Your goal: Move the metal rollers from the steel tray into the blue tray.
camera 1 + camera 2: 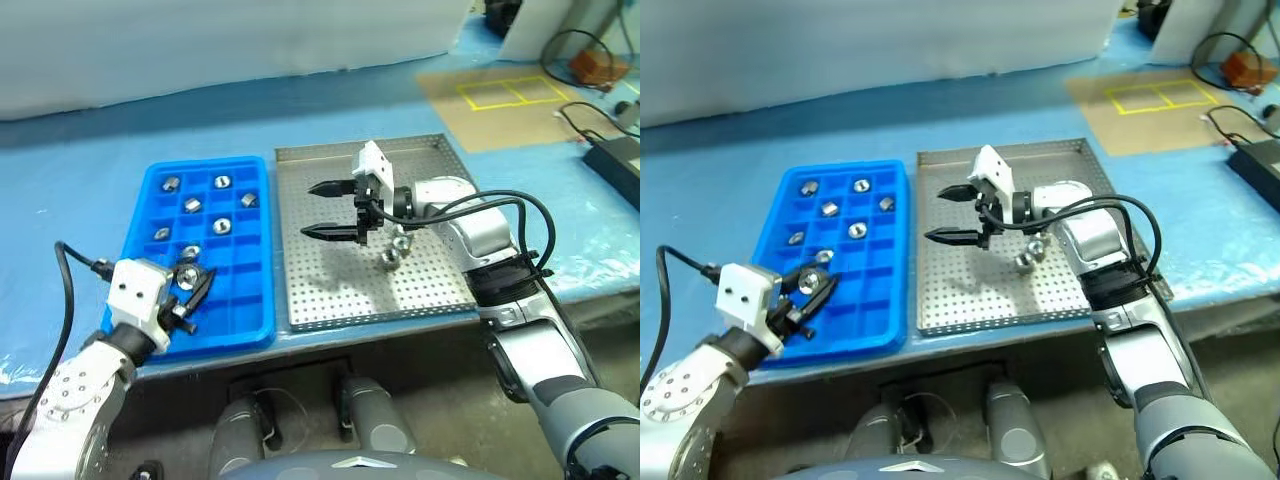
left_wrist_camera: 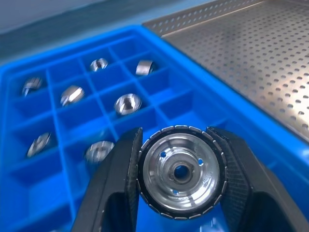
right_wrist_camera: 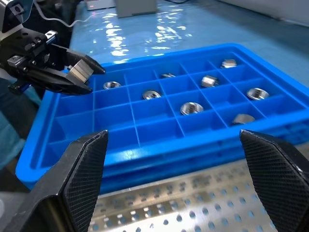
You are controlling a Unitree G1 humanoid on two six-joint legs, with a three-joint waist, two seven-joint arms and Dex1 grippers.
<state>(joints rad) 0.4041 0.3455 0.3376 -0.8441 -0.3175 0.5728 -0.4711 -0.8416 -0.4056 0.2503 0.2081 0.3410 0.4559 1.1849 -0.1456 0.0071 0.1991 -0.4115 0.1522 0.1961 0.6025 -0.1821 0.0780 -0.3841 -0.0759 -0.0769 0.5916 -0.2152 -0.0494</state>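
My left gripper (image 1: 192, 285) is shut on a shiny metal roller (image 2: 179, 171) and hovers over the near end of the blue tray (image 1: 205, 166). Several more metal rollers (image 1: 221, 224) lie in the blue tray's compartments. To its right is the perforated steel tray (image 1: 330, 290), with two metal rollers (image 1: 391, 257) on its floor near my right wrist. My right gripper (image 1: 310, 210) is open above the steel tray's left half, pointing toward the blue tray, with nothing between its fingers. The right wrist view shows the left gripper (image 3: 79, 72) holding its roller over the blue tray (image 3: 145, 145).
A cardboard sheet (image 1: 500, 95) marked with yellow tape lies at the far right of the blue table. A black box (image 1: 615, 160) with cables sits at the right edge. The table's near edge runs just below both trays.
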